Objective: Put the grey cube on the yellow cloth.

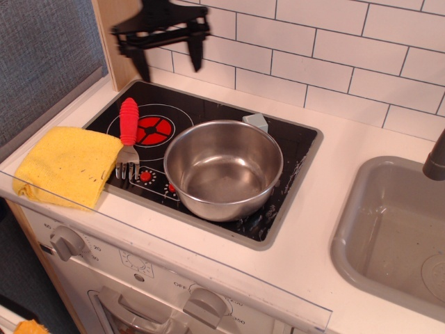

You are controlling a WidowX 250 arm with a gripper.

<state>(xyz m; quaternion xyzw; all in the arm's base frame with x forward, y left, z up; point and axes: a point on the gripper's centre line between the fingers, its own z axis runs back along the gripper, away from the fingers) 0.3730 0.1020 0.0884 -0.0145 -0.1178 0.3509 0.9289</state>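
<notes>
Approach step: pincer (168, 59) open and empty, up near the back wall. Next it needs to drop behind the bowl (224, 169) onto the grey cube (256, 122), w/ yellow cloth (66, 165) waiting far left.

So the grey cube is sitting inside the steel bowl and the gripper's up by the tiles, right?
Not quite. In the observation.image view the grey cube sits on the stovetop behind the steel bowl, not inside it; the bowl is empty. The gripper is indeed up by the tiles.
</notes>
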